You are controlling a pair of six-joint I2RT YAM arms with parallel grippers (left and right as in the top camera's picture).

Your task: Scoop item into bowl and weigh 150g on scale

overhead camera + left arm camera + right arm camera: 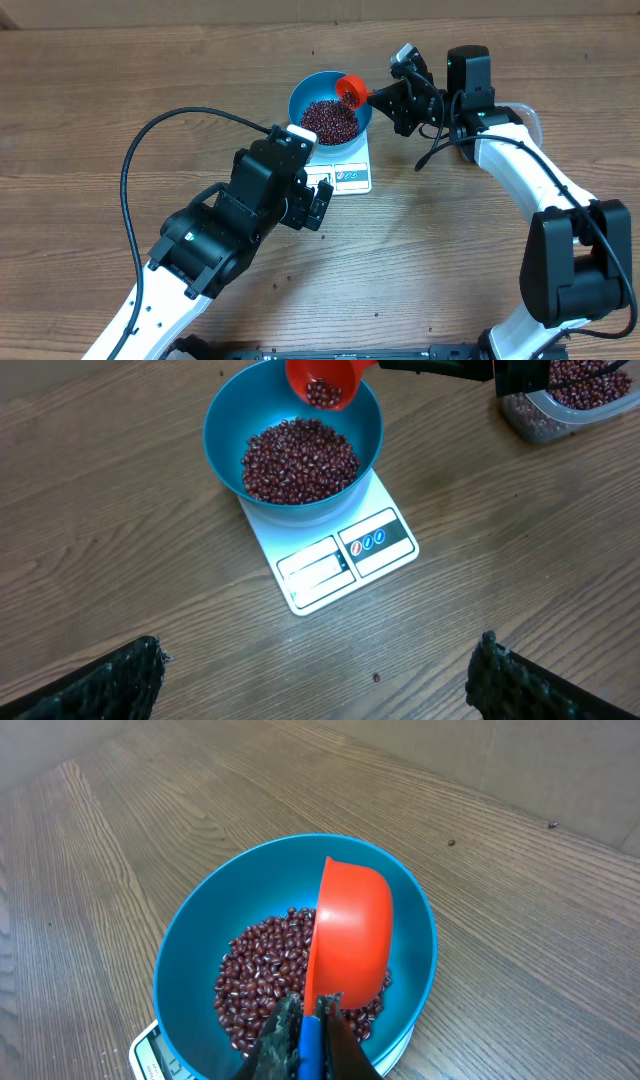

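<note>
The blue bowl (298,96) stands on the white scale (352,178), holding a heap of dark red beans (330,120). An orange scoop (351,90) with a blue handle (311,1045) is tipped on its side over the bowl's right rim, with some beans still inside it (322,393). My right gripper (310,1030) is shut on that handle, just right of the bowl. My left gripper (320,675) hangs open and empty over bare table in front of the scale, its fingers (110,685) spread wide.
A clear plastic tub of beans (570,400) sits to the right of the scale, partly behind the right arm. One stray bean (376,678) lies on the wood between the left fingers. The scale's display strip (345,555) faces the left arm.
</note>
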